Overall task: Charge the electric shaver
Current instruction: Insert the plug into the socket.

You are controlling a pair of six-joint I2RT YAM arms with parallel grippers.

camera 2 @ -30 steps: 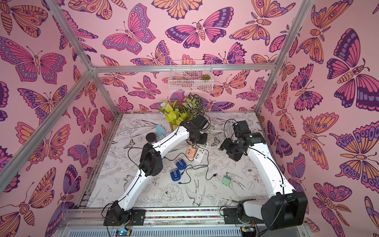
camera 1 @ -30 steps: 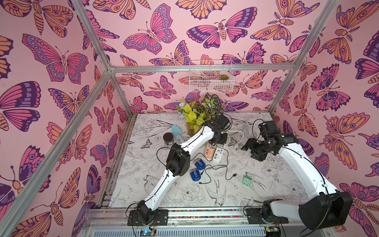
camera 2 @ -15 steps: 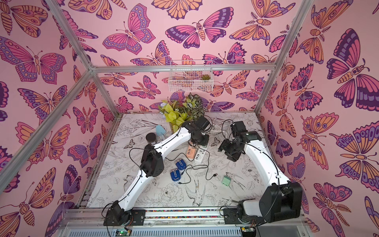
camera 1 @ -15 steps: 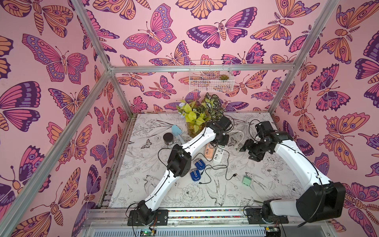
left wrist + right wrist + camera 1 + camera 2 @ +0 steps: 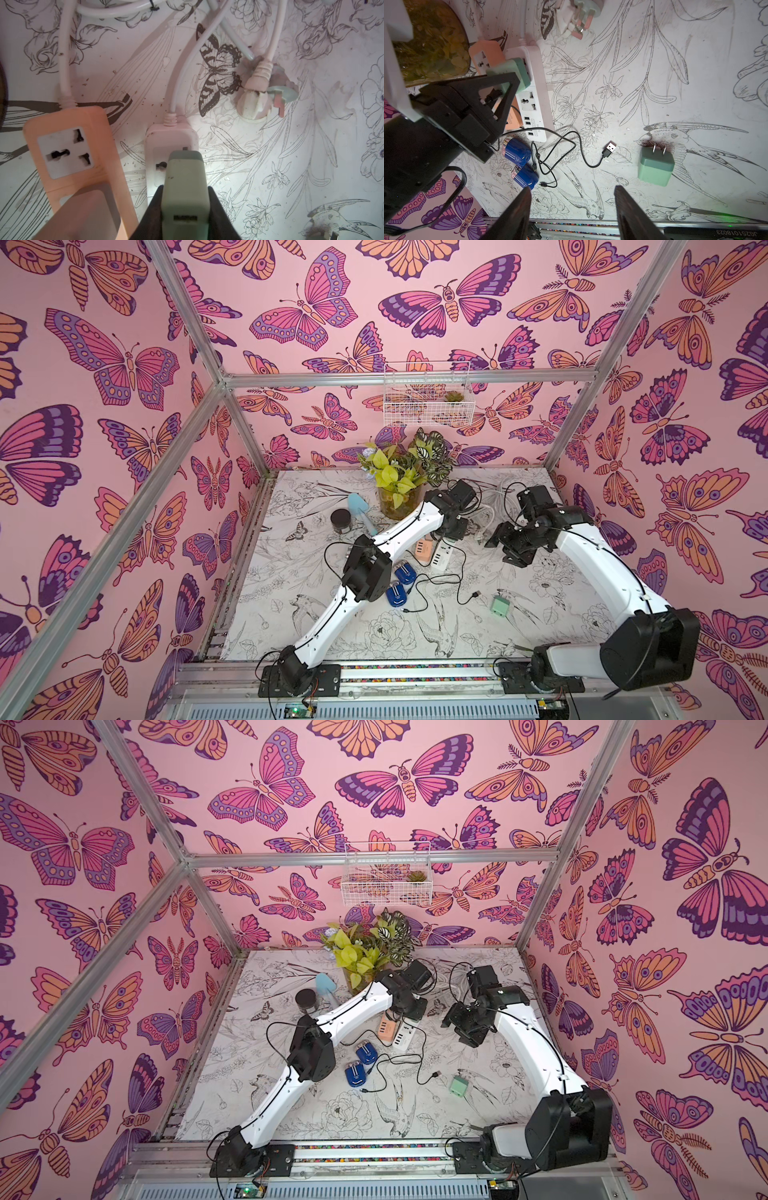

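A: Progress?
B: Left gripper [image 5: 185, 192] jaws pinch the adapter [image 5: 184, 174] onto the power strip [image 5: 151, 145]; right gripper [image 5: 572, 200] jaws spread, empty.
A: Remaining?
B: Cable [image 5: 572, 143] and blue shavers [image 5: 517, 150] lie unplugged on the worktop [image 5: 654, 83].

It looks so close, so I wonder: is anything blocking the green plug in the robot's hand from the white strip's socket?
Nothing visible does. The left hand holds the green plug right over the end socket of the white strip; the orange strip lies beside, not between.
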